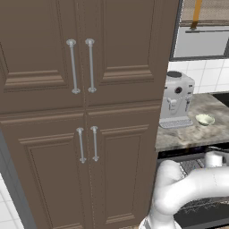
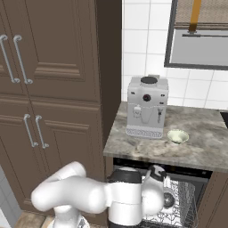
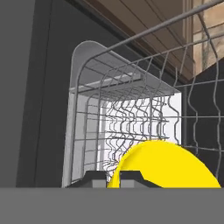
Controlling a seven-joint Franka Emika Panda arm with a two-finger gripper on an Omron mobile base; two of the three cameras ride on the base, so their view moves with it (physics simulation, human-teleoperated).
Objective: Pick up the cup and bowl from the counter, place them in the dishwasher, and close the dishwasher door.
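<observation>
Brown cabinets (image 1: 80, 112) are flanking the table (image 2: 200, 142), where the bowl (image 2: 177, 136) is waiting just right of the coffee machine (image 2: 147, 107). Below, the end effector (image 3: 114, 177) is reaching into the dishwasher (image 2: 178, 200), clamped on the cup (image 3: 168, 168) among the wire racks (image 3: 127, 113), likely for release there.

a tall brown panelled cabinet (image 1: 85, 112) with 4 doors and 4 silver bar handles (image 1: 91, 65) stands at the left of a simulated kitchen. white square wall tiles (image 2: 144, 40) run behind a silver-grey coffee machine (image 2: 147, 107). a grey-framed window (image 2: 200, 38) sits high on the right, a woven blind (image 2: 202, 11) with an orange strap drawn over its top. pale floor tiles (image 1: 6, 210) show at lower left. light is even and soft.
</observation>
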